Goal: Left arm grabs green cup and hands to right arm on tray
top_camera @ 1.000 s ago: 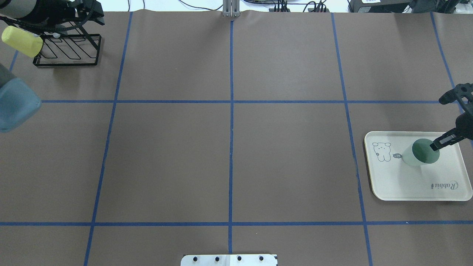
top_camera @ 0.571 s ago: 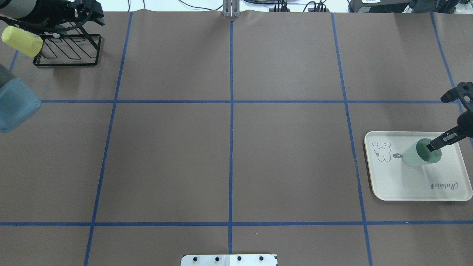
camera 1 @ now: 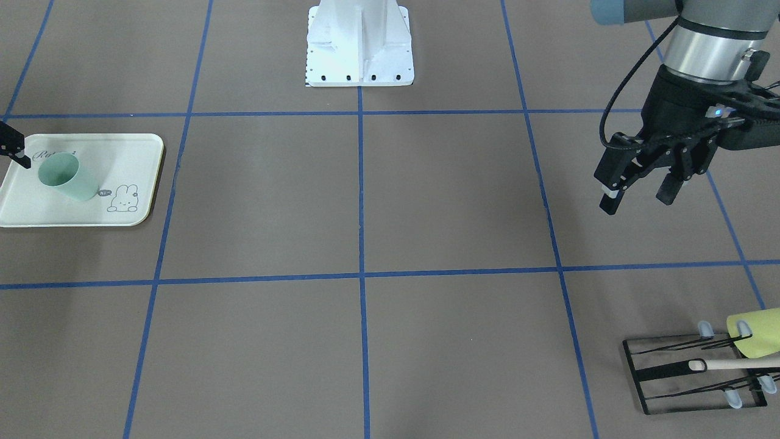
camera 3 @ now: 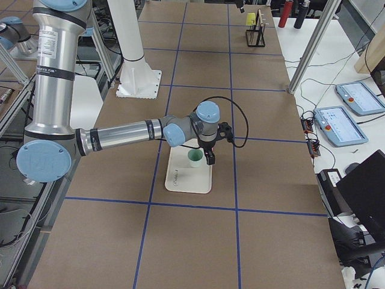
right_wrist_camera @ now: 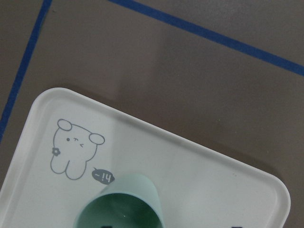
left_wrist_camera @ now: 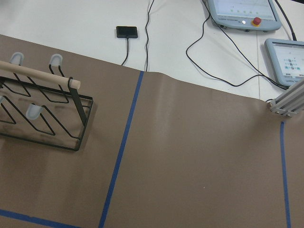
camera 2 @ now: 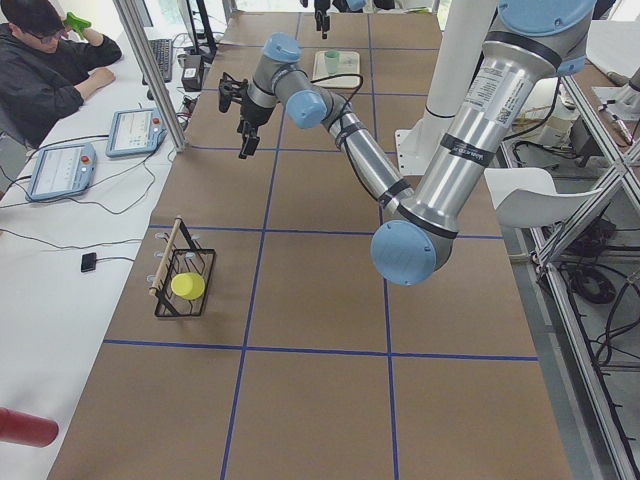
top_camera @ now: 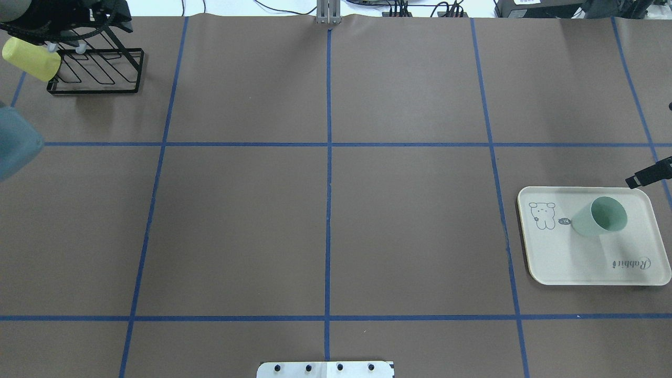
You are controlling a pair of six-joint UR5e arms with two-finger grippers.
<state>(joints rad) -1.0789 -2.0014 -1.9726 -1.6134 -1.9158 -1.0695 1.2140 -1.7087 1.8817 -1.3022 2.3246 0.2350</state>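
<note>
The right gripper (camera 3: 215, 143) hangs just beside the green cup (top_camera: 599, 220), jaws spread wide and holding nothing. The overhead view catches little more than one black finger (top_camera: 648, 174) poking in from the right edge, and the cup sits at about 7 o'clock from it, clear of it. In the right side view the cup is just below and beside that finger, and whether they touch there is too small to tell.

The cup stands mouth up on the tray (top_camera: 577, 262), with nothing inside it. On the tray, seen from overhead, the bunny drawing is at the cup's 9 o'clock and the grey "Rabbit" script at its 5 o'clock. The cup is the only thing on the tray. The right wrist view looks down on the cup's rim at 6 o'clock, with the lower half cut off by the frame.

Well apart, at the far end of the table, the left gripper (camera 1: 638, 200) hangs above the brown paper with its fingers splayed and empty. At its 5 o'clock in the front-facing view sits a black wire rack (camera 1: 670, 378) with a wooden bar, and a yellow-green cup (camera 1: 758, 332) is perched on the rack's end. Overhead, the left gripper is mostly cut off at the top left corner.
</note>
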